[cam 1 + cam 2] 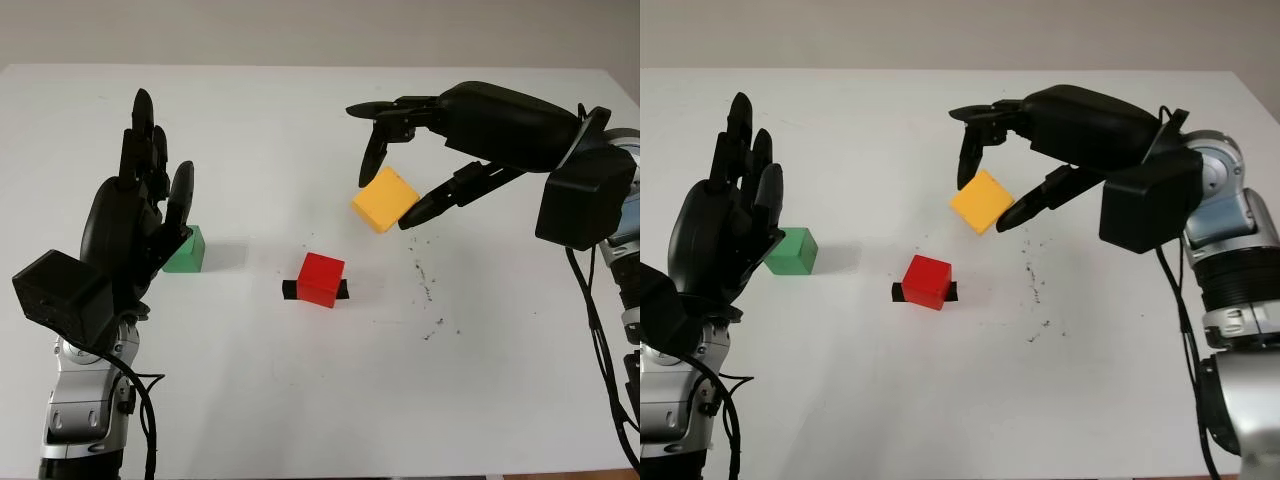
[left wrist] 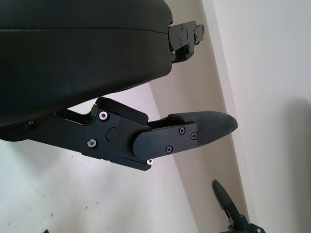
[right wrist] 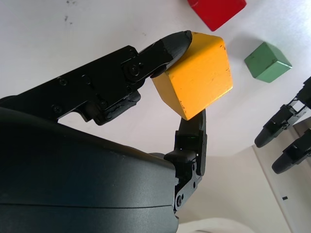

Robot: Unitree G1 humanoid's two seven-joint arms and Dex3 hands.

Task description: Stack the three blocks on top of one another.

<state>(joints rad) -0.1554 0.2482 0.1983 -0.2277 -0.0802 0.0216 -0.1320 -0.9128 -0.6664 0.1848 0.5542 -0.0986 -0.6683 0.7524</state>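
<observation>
Pinching the yellow block (image 1: 385, 199) between its fingers (image 3: 170, 43), the right hand (image 1: 415, 160) holds it above the tabletop (image 1: 300, 380), near the red block (image 1: 322, 279). Open, the left hand (image 1: 140, 225) is raised beside the green block (image 1: 186, 250)

Yellow block (image 1: 385, 199), plain, slightly scuffed faces. Red block (image 1: 322, 279) sits on what looks like a black tape patch (image 1: 289, 290). Green block (image 1: 791, 251), plain. Desk (image 1: 300, 400) white with dark specks (image 1: 428, 290). Both robot hands black: left robot hand (image 1: 140, 215), right robot hand (image 1: 400, 160).
</observation>
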